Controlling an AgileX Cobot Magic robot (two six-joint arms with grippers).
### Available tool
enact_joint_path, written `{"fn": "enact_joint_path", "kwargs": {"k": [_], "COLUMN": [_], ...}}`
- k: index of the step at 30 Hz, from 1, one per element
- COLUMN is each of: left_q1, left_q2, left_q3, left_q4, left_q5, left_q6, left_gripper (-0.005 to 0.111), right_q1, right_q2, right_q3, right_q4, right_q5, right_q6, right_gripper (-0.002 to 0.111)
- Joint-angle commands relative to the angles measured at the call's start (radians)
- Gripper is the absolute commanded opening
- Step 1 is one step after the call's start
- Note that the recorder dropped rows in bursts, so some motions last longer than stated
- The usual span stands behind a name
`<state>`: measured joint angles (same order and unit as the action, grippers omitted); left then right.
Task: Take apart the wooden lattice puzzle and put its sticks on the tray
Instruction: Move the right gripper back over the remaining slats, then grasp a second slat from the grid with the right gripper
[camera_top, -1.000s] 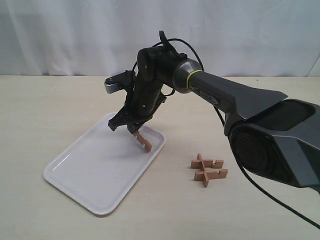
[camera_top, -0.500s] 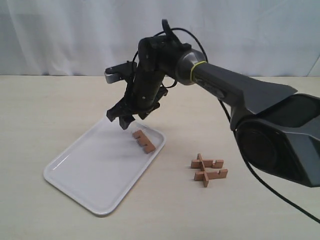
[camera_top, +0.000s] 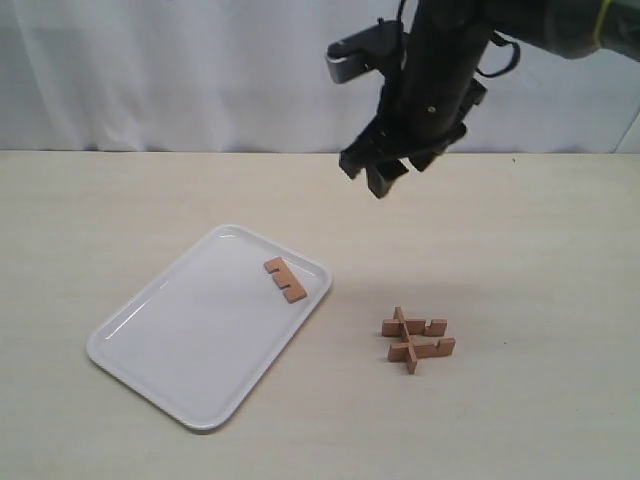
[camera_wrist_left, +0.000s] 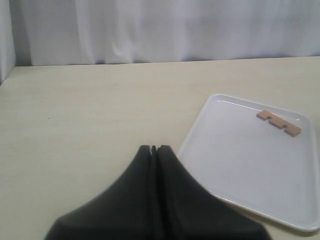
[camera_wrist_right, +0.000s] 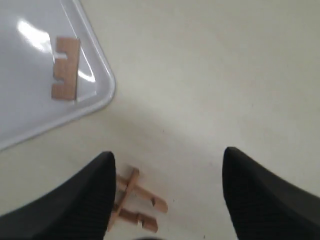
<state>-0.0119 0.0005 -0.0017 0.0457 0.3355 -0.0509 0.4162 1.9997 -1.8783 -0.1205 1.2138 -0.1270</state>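
Beige table (camera_top: 520, 250) in front of a white curtain (camera_top: 150, 70).

The white tray (camera_top: 150, 345) sat on the left part of the table, its long axis running diagonally from the near left to the far right in the exterior view.

One stick (camera_top: 285, 279) lay flat inside the tray near its far right corner. The stick's long axis ran roughly along the short far rim, slightly skewed to it. Its notched edge faced the middle of the tray.

The rest of the puzzle (camera_top: 416, 338) lay on the bare table to the right of the tray and apart from it. Three sticks were interlocked. Two parallel bars ran left to right and one bar crossed them, pointing front to back.

The right gripper (camera_top: 385, 170) hung high above the table, beyond the puzzle. Its jaws were spread wide and held nothing. The right wrist view showed the puzzle below, close to one finger (camera_wrist_right: 95, 190).

The left gripper (camera_wrist_left: 154, 148) was seen in the left wrist view only. It was high over the table just beside the tray's rim, with fingers pressed together and nothing between them.
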Motion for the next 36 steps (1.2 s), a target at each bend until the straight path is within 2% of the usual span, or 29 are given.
{"fn": "enact_joint_path", "kwargs": {"k": [1, 3, 6, 11, 14, 36], "left_q1": [-0.007, -0.007, -0.007, -0.007, -0.007, -0.007], "left_q2": [0.0, 0.0, 0.0, 0.0, 0.0, 0.0], "left_q3": [0.002, 0.002, 0.002, 0.002, 0.002, 0.002], "left_q4": [-0.002, -0.002, -0.002, -0.002, -0.002, -0.002], "left_q5": [-0.012, -0.012, -0.012, -0.012, -0.012, -0.012], "left_q6": [0.001, 0.001, 0.001, 0.001, 0.001, 0.001], "left_gripper": [0.0, 0.0, 0.0, 0.0, 0.0, 0.0], "right_q1": [-0.02, -0.02, -0.02, -0.02, -0.02, -0.02], "right_q2": [-0.076, -0.078, -0.063, -0.016, 0.012, 0.121], "right_q3": [0.179, 0.242, 0.312, 0.359, 0.361, 0.397], "right_q4": [0.001, 0.006, 0.024, 0.024, 0.037, 0.039], "right_q5": [0.007, 0.005, -0.094, -0.169, -0.201, -0.272], "right_q6": [0.082, 0.136, 0.195, 0.221, 0.221, 0.298], "right_gripper": [0.056, 0.054, 0.053, 0.049, 0.046, 0.045]}}
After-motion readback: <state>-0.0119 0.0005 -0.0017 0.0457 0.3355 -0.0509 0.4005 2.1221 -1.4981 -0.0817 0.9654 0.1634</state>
